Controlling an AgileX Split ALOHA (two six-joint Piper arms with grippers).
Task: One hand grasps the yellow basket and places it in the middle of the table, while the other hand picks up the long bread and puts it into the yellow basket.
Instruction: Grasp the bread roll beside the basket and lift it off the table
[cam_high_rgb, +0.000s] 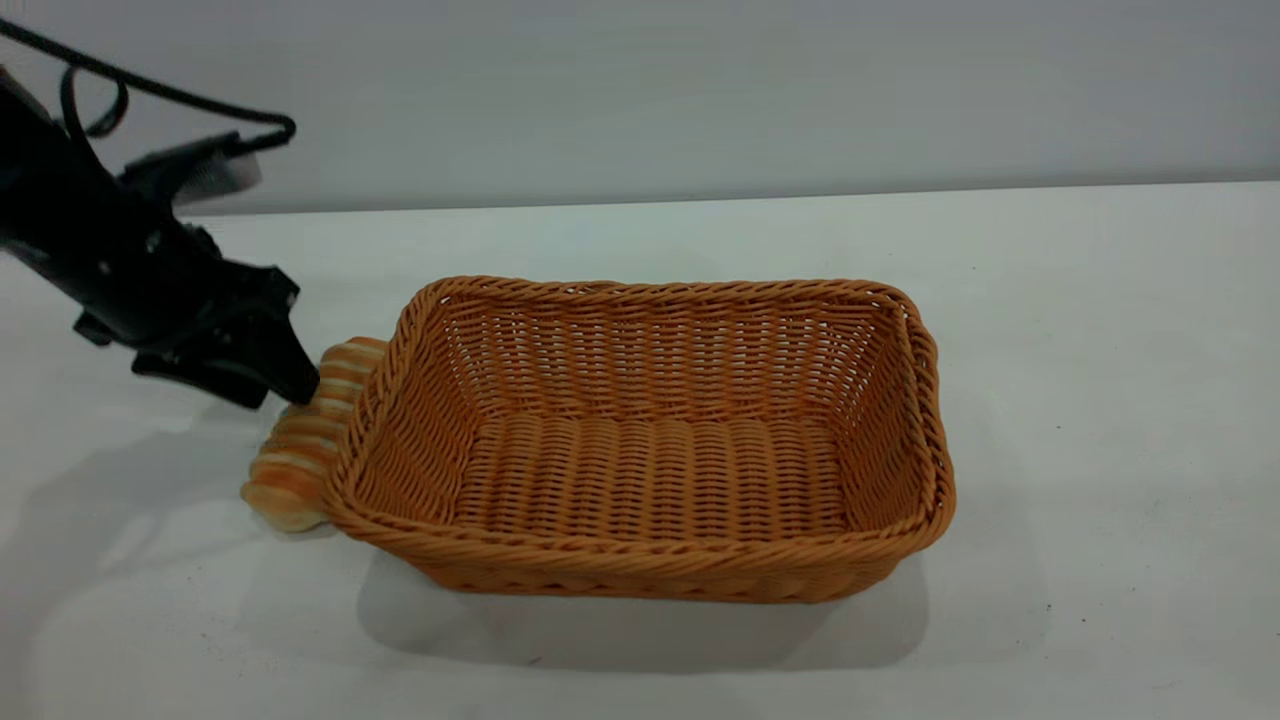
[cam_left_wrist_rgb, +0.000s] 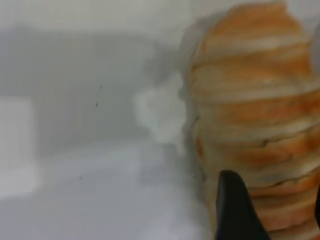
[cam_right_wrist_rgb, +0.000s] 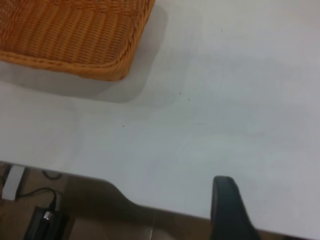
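Observation:
The yellow basket (cam_high_rgb: 640, 440) stands upright in the middle of the table (cam_high_rgb: 1100, 400), with nothing inside it. The long bread (cam_high_rgb: 305, 440) lies on the table against the basket's left side, striped orange-brown and cream. My left gripper (cam_high_rgb: 300, 385) reaches down from the left onto the bread's far half. In the left wrist view the bread (cam_left_wrist_rgb: 250, 115) fills the space at my left gripper (cam_left_wrist_rgb: 276, 200), which is open. My right gripper (cam_right_wrist_rgb: 275, 195) hovers open over the table's edge, apart from the basket (cam_right_wrist_rgb: 75, 35); only one finger (cam_right_wrist_rgb: 225, 205) shows.
Bare white tabletop lies to the right of and in front of the basket. A grey wall (cam_high_rgb: 700, 90) runs behind the table. Below the table edge, the right wrist view shows cables and a small device (cam_right_wrist_rgb: 45, 217) on the floor.

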